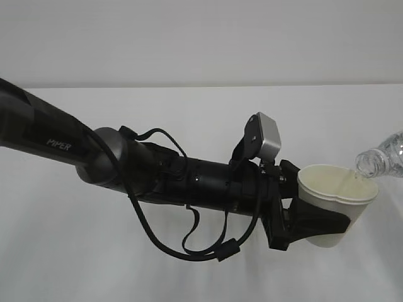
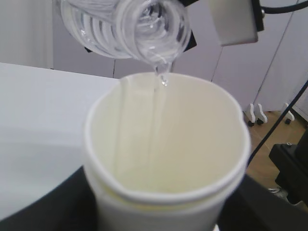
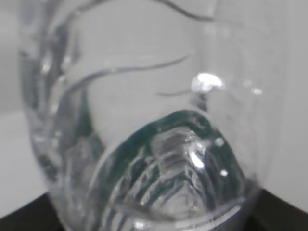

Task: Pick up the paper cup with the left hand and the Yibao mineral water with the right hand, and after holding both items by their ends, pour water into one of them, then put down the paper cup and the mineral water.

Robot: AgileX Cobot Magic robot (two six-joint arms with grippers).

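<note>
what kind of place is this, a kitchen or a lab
Likely a robotics lab or test room, not a kitchen: a bare white table, plain pale wall panels behind it, and caster wheels of some stand on a wood-look floor.

One readable word only: "PIPER", in small pale capitals on the thick black arm, upper left of the exterior view, running along the slanted arm. No legible print on the paper cup, plain off-white in both exterior and left wrist views. No legible print on the water bottle either: only a blurred dark green band seen through the clear plastic in the right wrist view, lettering too blurred to make out. No numbers, signs or other labels legible anywhere else in the three views.
</note>
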